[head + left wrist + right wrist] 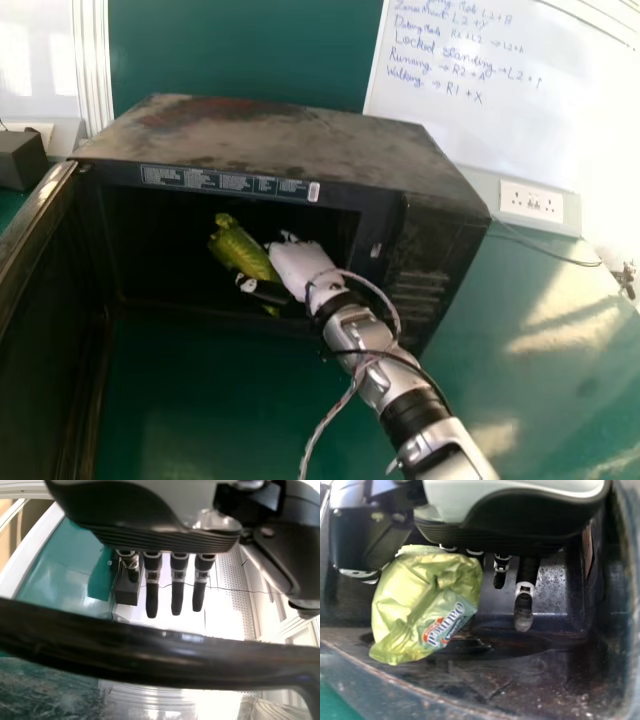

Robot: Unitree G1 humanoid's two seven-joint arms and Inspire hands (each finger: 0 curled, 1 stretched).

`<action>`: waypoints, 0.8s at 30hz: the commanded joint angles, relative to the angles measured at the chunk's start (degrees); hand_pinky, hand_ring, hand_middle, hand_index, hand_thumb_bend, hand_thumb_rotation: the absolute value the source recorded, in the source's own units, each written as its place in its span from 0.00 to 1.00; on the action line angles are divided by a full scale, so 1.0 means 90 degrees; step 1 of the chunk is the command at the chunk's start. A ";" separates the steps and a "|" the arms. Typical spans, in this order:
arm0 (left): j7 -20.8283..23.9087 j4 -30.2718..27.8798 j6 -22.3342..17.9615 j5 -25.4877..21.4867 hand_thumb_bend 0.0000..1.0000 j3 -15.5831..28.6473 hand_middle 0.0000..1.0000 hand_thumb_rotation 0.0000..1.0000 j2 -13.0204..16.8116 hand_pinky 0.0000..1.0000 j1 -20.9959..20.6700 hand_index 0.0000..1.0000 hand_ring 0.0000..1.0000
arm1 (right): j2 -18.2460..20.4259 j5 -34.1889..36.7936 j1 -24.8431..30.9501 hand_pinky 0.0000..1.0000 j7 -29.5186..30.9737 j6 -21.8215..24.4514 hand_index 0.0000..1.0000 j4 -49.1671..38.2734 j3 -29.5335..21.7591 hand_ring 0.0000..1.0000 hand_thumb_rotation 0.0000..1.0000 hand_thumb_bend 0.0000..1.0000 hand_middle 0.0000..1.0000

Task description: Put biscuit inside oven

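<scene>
Right now we see the green biscuit packet (240,252) inside the cavity of the oven (290,135), tilted, just within its mouth. Our right robot hand (303,268) reaches in there too and grips the packet between thumb and fingers — the right wrist view shows some fingers straighter, beside the packet. The oven door (35,310) stands open on our left. Our left robot hand (165,537) is open, its fingers straight, near a dark bar (150,655). The oven sits on the green worktop (545,370) — a whiteboard (500,130) and a socket plate (530,202) are behind.
</scene>
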 commanded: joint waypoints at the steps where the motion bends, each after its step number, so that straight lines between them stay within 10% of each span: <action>1: -0.0064 0.0006 -0.0056 -0.0070 0.81 -0.0005 0.83 0.84 -0.0356 0.90 0.0135 0.84 0.75 | 0.0052 0.0158 -0.0336 0.16 -0.0185 0.0024 0.49 0.0370 0.0002 0.33 0.05 0.50 0.57; 24: -0.0317 0.0088 -0.0155 -0.0046 0.80 0.0041 0.82 0.81 -0.0357 0.89 0.0202 0.85 0.81 | 0.0393 0.0601 -0.0994 0.16 -0.0316 0.0285 0.48 0.1948 0.0076 0.30 0.05 0.50 0.54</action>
